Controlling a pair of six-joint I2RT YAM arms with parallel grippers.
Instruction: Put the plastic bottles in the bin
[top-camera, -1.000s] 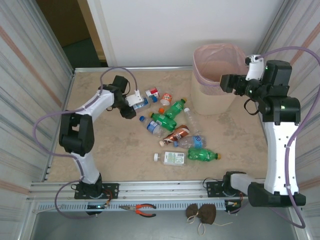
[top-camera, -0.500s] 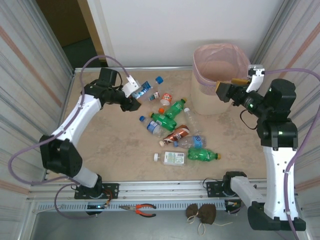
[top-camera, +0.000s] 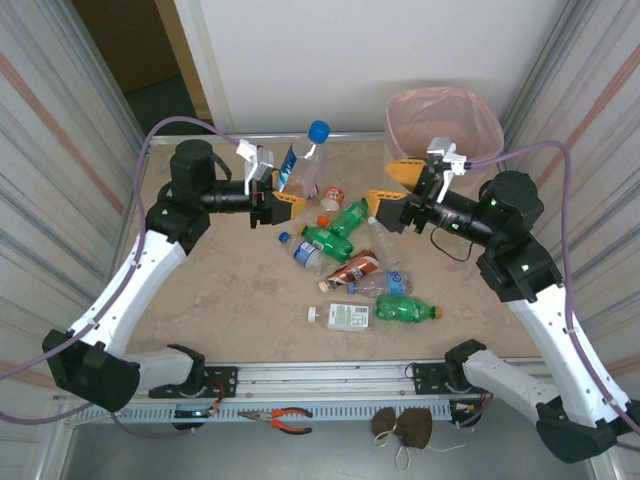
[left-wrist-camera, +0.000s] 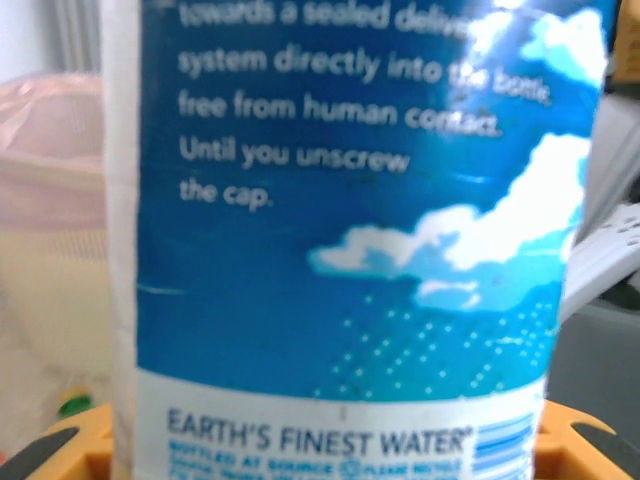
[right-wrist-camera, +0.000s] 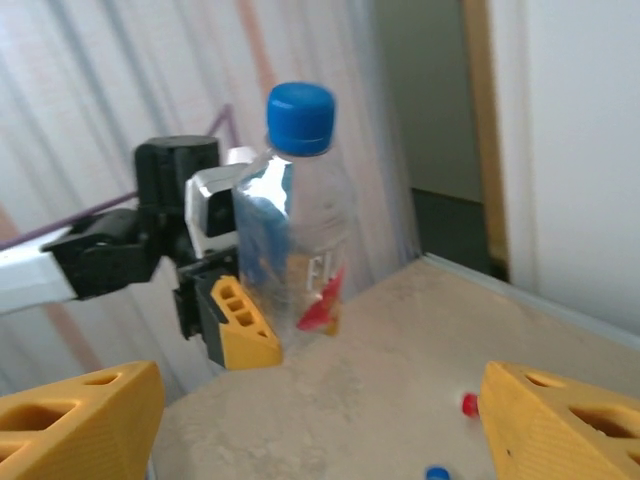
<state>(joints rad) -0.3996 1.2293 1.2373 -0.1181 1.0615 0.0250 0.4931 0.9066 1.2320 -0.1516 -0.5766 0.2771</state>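
Currently held: one clear bottle (top-camera: 303, 165) with a blue label and a blue cap (top-camera: 318, 131), lifted off the table (top-camera: 220, 290) at about 11 o'clock in the top view.
Left gripper (top-camera: 283, 195): pinching that bottle low on its body, with a yellow finger on either side. The jaws point toward 3 o'clock.
Left wrist view: the bottle's blue label, with white clouds and print, sits right against the lens. Yellow fingers (left-wrist-camera: 70, 445) show at both bottom corners, against the bottle's sides.
Right gripper (top-camera: 392, 188): spread wide with nothing between the fingers. It sits at about 1 o'clock and faces 9 o'clock toward the held bottle, well apart from it.
Right wrist view: the held bottle stands nearly upright with its cap on top. The left gripper's yellow finger is at its base, and the right gripper's own two yellow fingertips are far apart at the bottom corners.
Bin (top-camera: 395, 130): beige with a pink liner, in the 1 o'clock corner of the table, just behind the right gripper. The held bottle is well apart from it, at the bin's 9 o'clock.
Bin contents: cannot tell.
Bottles (top-camera: 350, 270): about nine lie on their sides in a loose cluster from the table's centre toward 5 o'clock. Three are green, one is brown-labelled, and one is a flat white one at the near edge of the cluster. The rest are clear or white.
Pliers (top-camera: 290, 418): on the rail at 6 o'clock, between the arm bases.
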